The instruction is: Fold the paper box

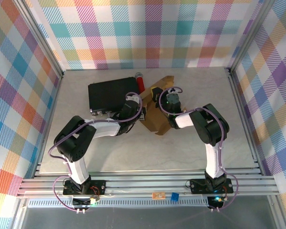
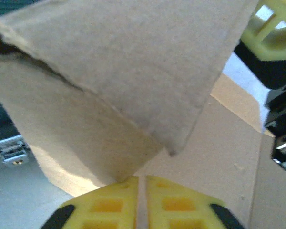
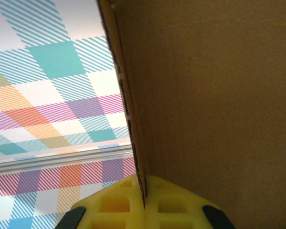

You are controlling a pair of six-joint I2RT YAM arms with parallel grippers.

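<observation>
- The plain brown corrugated cardboard paper box (image 1: 156, 121) stands half-formed near the middle of the pale grey table (image 1: 205, 143), between the two arms. Its panels are raised and tilted rather than closed.
- Likely risk: if the arms pull apart or twist against each other, the pinched wall could tear or crease off its score line.
- Also likely: a loose flap (image 2: 133, 71) overhanging the left side may spring back or fold the wrong way if nothing braces it.
- The right gripper (image 3: 144, 193) has its yellow fingers pressed onto the upright edge of a box wall (image 3: 214, 95), the cardboard running straight into the gap.
- The left gripper (image 2: 142, 198) has its fingers drawn nearly together, with a flap corner just at their tips. I cannot tell whether cardboard lies between them.
- The black rectangular case (image 1: 109, 95) and the small red cylinder (image 1: 141, 85) sit just beside the box, so a swung panel could knock them.
</observation>
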